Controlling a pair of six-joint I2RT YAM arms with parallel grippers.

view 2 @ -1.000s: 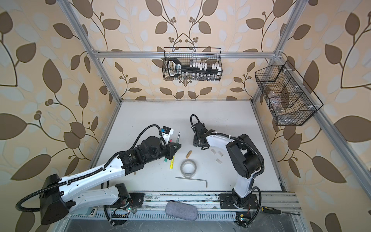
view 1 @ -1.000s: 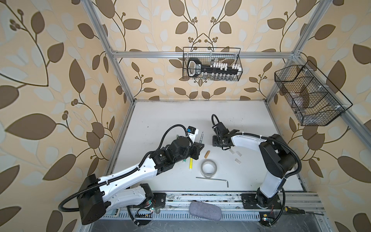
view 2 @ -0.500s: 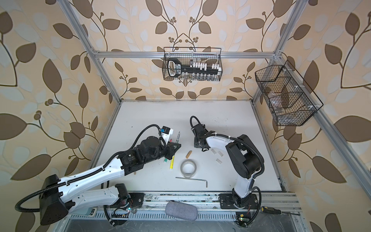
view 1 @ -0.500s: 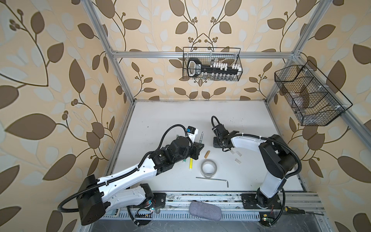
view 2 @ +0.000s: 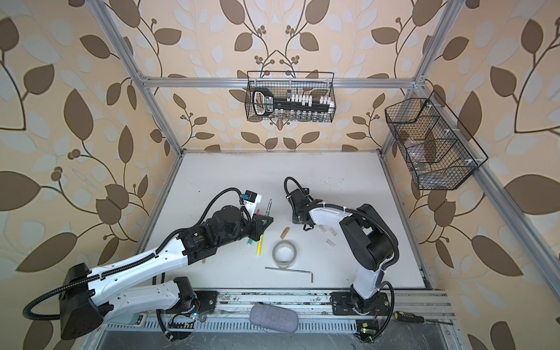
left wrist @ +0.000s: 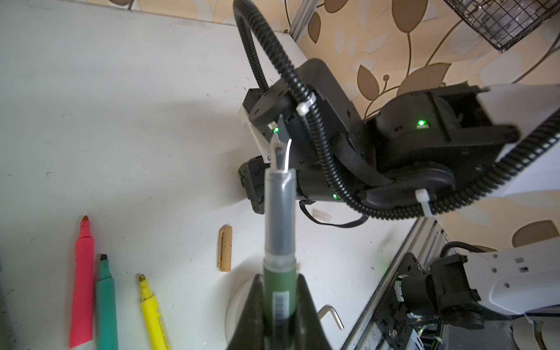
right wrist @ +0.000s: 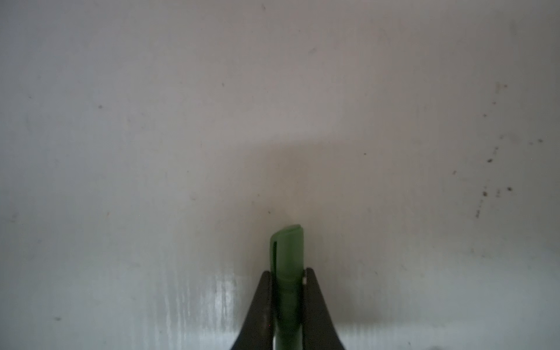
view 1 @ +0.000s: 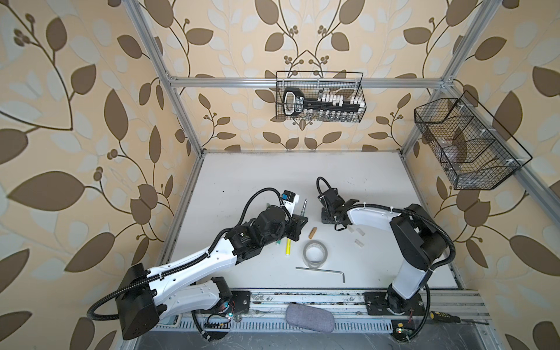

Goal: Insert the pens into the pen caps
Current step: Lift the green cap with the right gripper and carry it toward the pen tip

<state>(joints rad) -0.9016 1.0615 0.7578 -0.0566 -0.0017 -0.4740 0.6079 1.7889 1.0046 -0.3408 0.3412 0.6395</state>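
The left gripper (left wrist: 280, 283) had its jaws pinched on the dark green pen (left wrist: 279, 212), low on the barrel, so the grey front section and the fine metal tip stood free. The right gripper (right wrist: 288, 274) was above the table (right wrist: 121, 121), its jaws holding a green cap (right wrist: 287, 247) clear of the white surface. In a top view the right wrist (view 1: 331, 209) sat at about 3 o'clock from the raised pen, near but apart. The next step probably called for turning the cap's mouth toward the tip, lining up the two axes and pushing straight. A skewed approach could jam the tip on the rim. Which end of the cap was open could not be told. The tan cap (view 1: 313, 232) lay at 4 o'clock from the left gripper and two clear caps (view 1: 358, 242) at 4 o'clock from the right wrist. The pink marker (left wrist: 82, 272), the green marker (left wrist: 106, 303) and the yellow marker (left wrist: 153, 312) lay uncapped. The only print visible was a barcode (left wrist: 280, 303) on the pen's barrel, and no words were legible.
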